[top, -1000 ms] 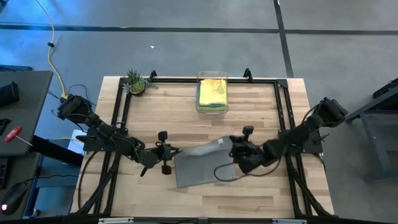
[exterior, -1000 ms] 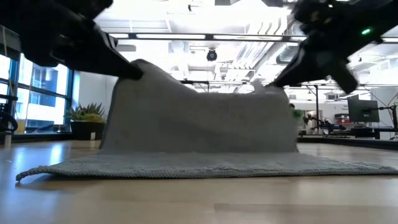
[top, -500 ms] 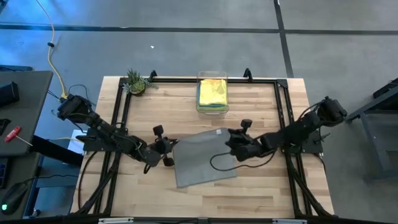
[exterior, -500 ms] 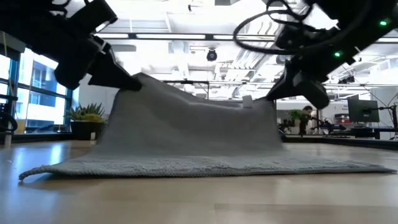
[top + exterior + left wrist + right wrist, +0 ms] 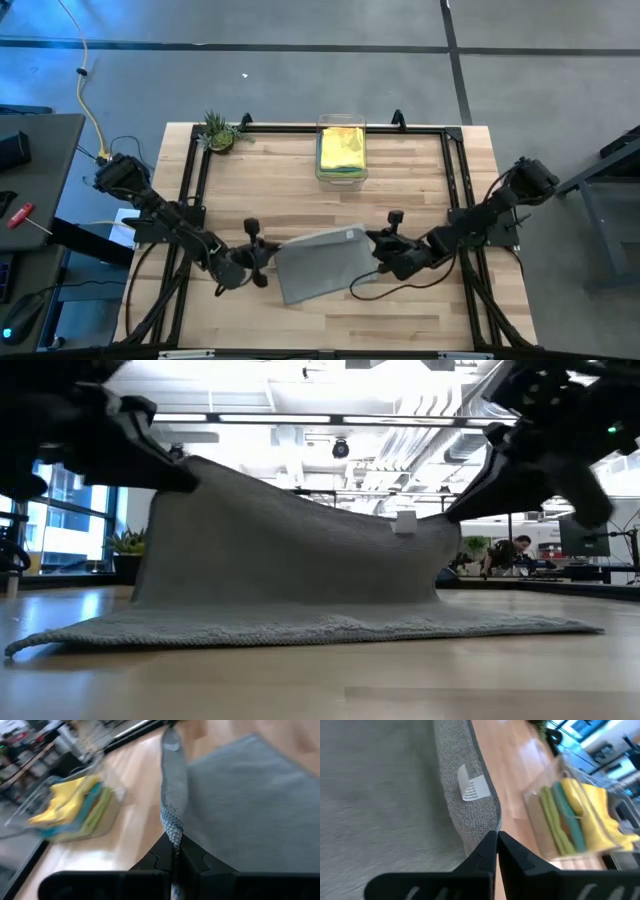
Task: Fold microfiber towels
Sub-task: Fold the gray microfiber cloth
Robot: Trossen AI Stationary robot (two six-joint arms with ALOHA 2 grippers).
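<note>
Two dark arms reached in over the wooden table (image 5: 400,190), which was the broadest thing in view, its pale planks framed by black rails. On it, toward the near middle, lay the grey towel (image 5: 318,262), with its near edge flat on the wood and its far edge lifted off the surface, so that in the low view the cloth (image 5: 290,560) rose like a sagging tent between two raised corners. The left gripper (image 5: 258,262) was at the towel's left raised corner, its fingers pressed together on the hem; the left wrist view showed the thin grey edge pinched between the two dark fingertips (image 5: 176,855). The right gripper (image 5: 378,252) was at the right raised corner, likewise clamped on the cloth, and the right wrist view showed the rolled hem caught at its fingertips (image 5: 496,840). At the far middle of the table, well apart from the grey towel, stood the clear plastic bin (image 5: 341,150), holding the other folded towels (image 5: 342,147), yellow on top with green and teal showing in the wrist views. Near the far left corner sat a small potted plant (image 5: 218,132). Smallest of all was the white care label (image 5: 472,788), sewn at the grey towel's hem close to the right gripper's corner.
</note>
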